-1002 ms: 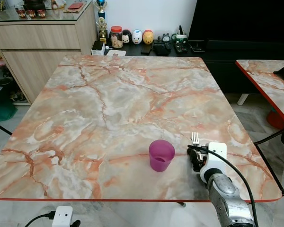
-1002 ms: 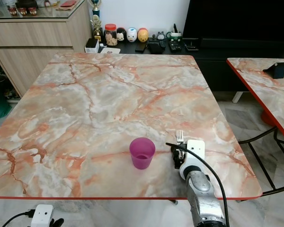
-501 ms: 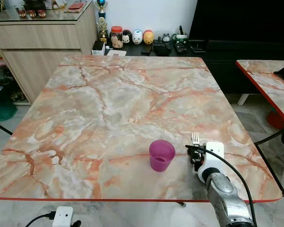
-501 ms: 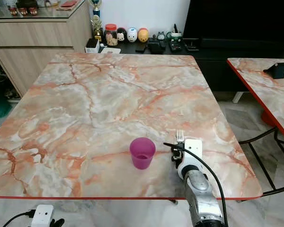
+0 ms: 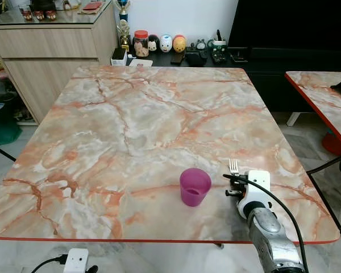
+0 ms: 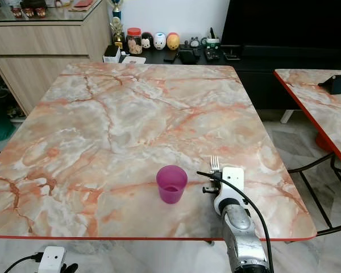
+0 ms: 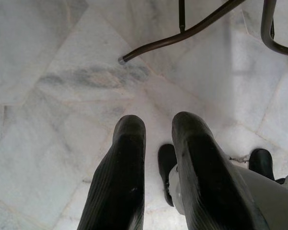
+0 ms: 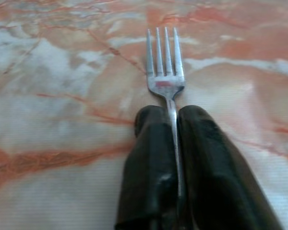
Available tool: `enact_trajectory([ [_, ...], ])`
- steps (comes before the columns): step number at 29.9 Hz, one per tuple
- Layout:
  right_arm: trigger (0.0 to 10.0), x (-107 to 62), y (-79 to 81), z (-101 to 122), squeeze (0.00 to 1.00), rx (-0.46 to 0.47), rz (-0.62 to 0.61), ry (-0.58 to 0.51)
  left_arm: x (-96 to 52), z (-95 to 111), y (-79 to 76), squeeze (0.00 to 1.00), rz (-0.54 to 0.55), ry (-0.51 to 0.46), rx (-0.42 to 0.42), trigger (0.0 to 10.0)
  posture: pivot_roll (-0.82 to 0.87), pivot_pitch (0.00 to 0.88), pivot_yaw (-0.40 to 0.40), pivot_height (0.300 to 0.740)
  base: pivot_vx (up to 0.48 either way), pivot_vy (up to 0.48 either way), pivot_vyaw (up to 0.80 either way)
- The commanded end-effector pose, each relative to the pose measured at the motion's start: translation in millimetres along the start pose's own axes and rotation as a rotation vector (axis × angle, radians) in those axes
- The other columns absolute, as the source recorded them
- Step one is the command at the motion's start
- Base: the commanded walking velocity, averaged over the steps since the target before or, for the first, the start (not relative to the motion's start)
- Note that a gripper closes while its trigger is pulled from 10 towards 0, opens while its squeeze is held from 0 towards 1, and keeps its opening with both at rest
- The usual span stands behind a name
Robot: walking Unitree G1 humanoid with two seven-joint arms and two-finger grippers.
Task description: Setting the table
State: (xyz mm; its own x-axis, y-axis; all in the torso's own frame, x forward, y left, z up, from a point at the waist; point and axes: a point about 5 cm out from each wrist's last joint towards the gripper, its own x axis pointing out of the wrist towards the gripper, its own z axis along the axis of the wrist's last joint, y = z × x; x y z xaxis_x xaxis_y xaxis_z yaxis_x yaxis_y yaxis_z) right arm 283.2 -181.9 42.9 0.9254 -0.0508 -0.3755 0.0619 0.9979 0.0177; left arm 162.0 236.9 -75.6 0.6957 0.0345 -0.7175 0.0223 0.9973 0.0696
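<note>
While the right gripper [image 8: 172, 115] clamps the fork [image 8: 165, 72], its tines jut out past the fingertips.
The fork sits low over the marble table [image 5: 131, 125], just right of the purple cup [image 5: 194, 186], near the front edge; the left gripper [image 7: 156, 129] hangs idle over the floor, fingers slightly apart.

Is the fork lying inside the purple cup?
No, the fork is clamped between the right gripper fingers, beside the purple cup.

Right gripper [image 8: 172, 115] jaws clamped; left gripper [image 7: 158, 129] hanging.
</note>
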Motion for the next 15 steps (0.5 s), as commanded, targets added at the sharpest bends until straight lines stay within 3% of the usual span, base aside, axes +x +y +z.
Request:
enact_trajectory([
  [1, 0.0, 0.3, -5.4, 0.0, 0.00, 0.005, -0.029, -0.004, -0.5, -3.8, -2.1, 0.00, -0.006, 0.021, -0.001, 10.0, 0.05, 0.000, -0.030, 0.724, 0.000, 0.000, 0.00],
  [10, 0.0, -2.1, -2.7, 11.3, 0.00, 0.016, -0.021, -0.092, -0.1, -3.5, -3.3, 0.00, -0.005, 0.020, -0.003, 10.0, 0.05, 0.000, -0.029, 0.724, 0.000, 0.000, 0.00],
  [11, 5.4, -3.5, -1.3, 19.5, 0.00, 0.004, -0.011, -0.149, 0.0, -3.4, -3.3, 0.00, -0.005, 0.020, -0.003, 10.0, 0.05, 0.000, -0.028, 0.724, 0.000, 0.000, 0.00],
  [13, 5.4, -4.8, -0.9, 24.5, 0.00, -0.019, -0.012, -0.183, 0.0, -3.4, -3.2, 0.00, -0.004, 0.021, -0.003, 10.0, 0.05, 0.000, -0.028, 0.724, 0.000, 0.000, 0.00],
  [14, 10.0, -6.5, 0.2, 30.9, 0.00, -0.012, -0.004, -0.226, 0.0, -3.8, -3.4, 0.00, -0.003, 0.023, -0.003, 10.0, 0.05, 0.000, -0.027, 0.724, 0.000, 0.000, 0.00],
  [15, 10.0, -9.6, 2.2, 40.6, 0.00, -0.012, 0.009, -0.294, -0.1, -4.5, -3.7, 0.00, -0.001, 0.029, -0.001, 10.0, 0.05, 0.000, -0.027, 0.724, 0.000, 0.000, 0.00],
])
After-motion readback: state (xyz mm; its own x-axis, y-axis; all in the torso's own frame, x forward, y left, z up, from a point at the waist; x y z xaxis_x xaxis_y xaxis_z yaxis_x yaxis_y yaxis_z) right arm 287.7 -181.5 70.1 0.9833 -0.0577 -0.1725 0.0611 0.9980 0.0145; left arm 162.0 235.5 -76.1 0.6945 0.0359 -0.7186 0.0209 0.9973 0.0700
